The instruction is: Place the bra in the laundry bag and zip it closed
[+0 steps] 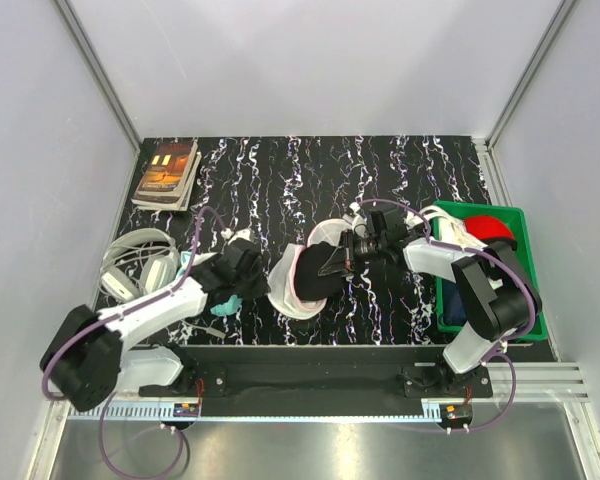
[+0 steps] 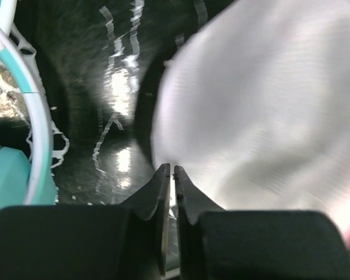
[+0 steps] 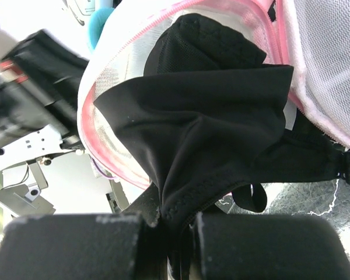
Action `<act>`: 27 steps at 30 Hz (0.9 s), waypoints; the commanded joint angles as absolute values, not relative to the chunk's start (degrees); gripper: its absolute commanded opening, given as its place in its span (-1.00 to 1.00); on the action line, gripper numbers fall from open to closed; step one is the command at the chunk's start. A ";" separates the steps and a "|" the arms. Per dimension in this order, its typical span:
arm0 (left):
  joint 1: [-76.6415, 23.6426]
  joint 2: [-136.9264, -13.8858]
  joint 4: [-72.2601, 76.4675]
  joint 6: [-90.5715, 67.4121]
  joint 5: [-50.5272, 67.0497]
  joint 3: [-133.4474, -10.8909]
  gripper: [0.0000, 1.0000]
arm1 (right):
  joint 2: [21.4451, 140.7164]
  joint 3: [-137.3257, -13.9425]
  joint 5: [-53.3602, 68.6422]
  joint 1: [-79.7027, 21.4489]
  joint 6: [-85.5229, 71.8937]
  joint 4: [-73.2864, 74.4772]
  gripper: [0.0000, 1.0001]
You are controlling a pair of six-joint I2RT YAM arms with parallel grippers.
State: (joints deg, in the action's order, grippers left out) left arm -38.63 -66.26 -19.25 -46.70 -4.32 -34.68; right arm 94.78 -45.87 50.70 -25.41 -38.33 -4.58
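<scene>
The laundry bag (image 1: 280, 290) lies open at the table's middle, its white mesh halves edged in pink. The black bra (image 1: 312, 278) lies half inside it. In the right wrist view the bra (image 3: 210, 128) drapes over the pink rim of the bag (image 3: 114, 76) into the near half, and a strap hangs outside. My right gripper (image 1: 332, 264) (image 3: 175, 219) is shut on the bra's edge. My left gripper (image 1: 255, 272) (image 2: 170, 169) is shut, its tips at the left rim of the bag's white dome (image 2: 262, 105).
Teal and white headphones (image 1: 140, 265) (image 2: 11, 169) lie left of the left gripper. A book (image 1: 167, 172) sits at the back left. A green bin (image 1: 528, 262) with red clothes (image 1: 490, 228) stands at the right, beside the right arm.
</scene>
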 commanded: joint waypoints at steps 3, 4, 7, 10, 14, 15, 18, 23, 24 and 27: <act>-37.44 -74.70 -11.00 -46.76 -7.04 -34.28 -0.90 | 93.95 -48.43 52.82 -25.58 -36.74 -3.61 -1.00; -37.35 -76.62 -9.86 -46.58 -5.81 -34.19 -0.93 | 94.13 -48.60 53.34 -25.58 -36.65 -3.52 -1.00; -37.44 -79.88 -4.85 -45.97 -4.31 -33.66 -0.95 | 94.83 -49.22 53.79 -25.75 -36.83 -3.34 -1.00; -37.70 -82.53 -3.17 -45.09 -2.82 -35.59 -0.99 | 96.32 -50.80 53.35 -26.36 -36.48 -1.76 -1.00; -38.50 -81.65 -1.15 -45.18 -3.16 -35.34 -0.99 | 99.05 -54.04 51.25 -28.82 -37.35 1.65 -1.00; -38.58 -81.04 -1.14 -45.18 -3.16 -35.16 -0.99 | 99.57 -55.71 49.24 -30.22 -37.61 3.06 -1.00; -38.85 -79.98 -0.27 -45.09 -3.95 -34.11 -1.00 | 102.82 -58.35 45.37 -31.64 -41.03 3.60 -1.00; -39.02 -80.42 -0.18 -45.26 -2.99 -33.13 -1.00 | 109.50 -62.04 43.94 -31.82 -39.82 3.60 -1.00; -39.11 -80.33 -0.18 -45.09 -2.73 -33.05 -0.99 | 109.95 -62.40 43.68 -31.73 -39.03 3.69 -1.00; -39.55 -77.53 -1.22 -44.21 -5.00 -32.61 -0.85 | 110.48 -63.10 44.12 -31.82 -37.71 4.48 -1.00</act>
